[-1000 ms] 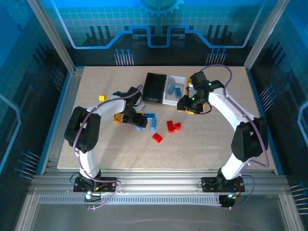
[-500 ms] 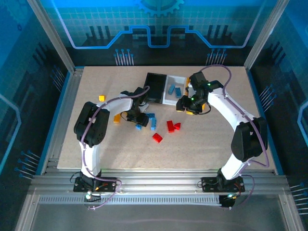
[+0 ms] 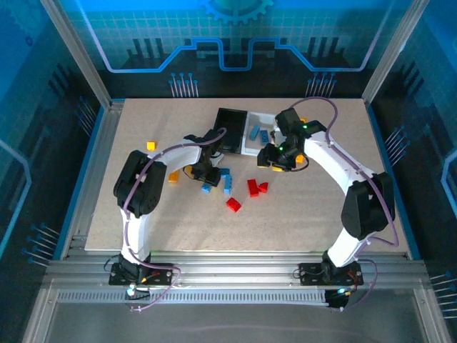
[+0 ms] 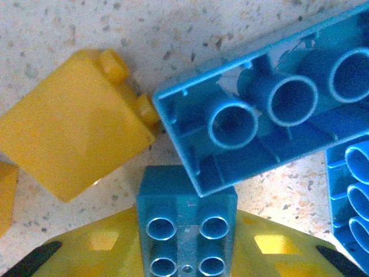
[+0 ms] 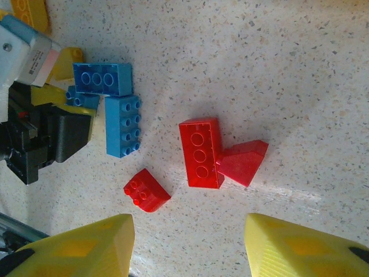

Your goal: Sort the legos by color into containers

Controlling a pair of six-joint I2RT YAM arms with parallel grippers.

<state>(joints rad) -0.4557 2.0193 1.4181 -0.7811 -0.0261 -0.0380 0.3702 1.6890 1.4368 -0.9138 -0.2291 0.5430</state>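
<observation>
You had the left tool (image 4: pixel 187 234) clamped on a blue brick (image 4: pixel 187 202), likely bound for the white bin (image 3: pixel 251 147); right tool (image 5: pixel 187 242) gaped empty above the reds (image 5: pixel 200 153).

over speckled tabletop (image 5: pixel 300 63), the right gripper (image 5: pixel 190 248) with yellow fingers (image 5: pixel 75 248) spread wide, holding nothing. just above, a long red brick (image 5: pixel 200 153) touching a red sloped piece (image 5: pixel 242 161); a small red brick (image 5: pixel 146 190) nearby. leftward, an upper blue brick (image 5: pixel 102 78) and a lower blue brick (image 5: pixel 122 125) at right angles, beside the left gripper (image 5: pixel 69 108) straddling a small blue brick (image 5: pixel 82 99).
</observation>
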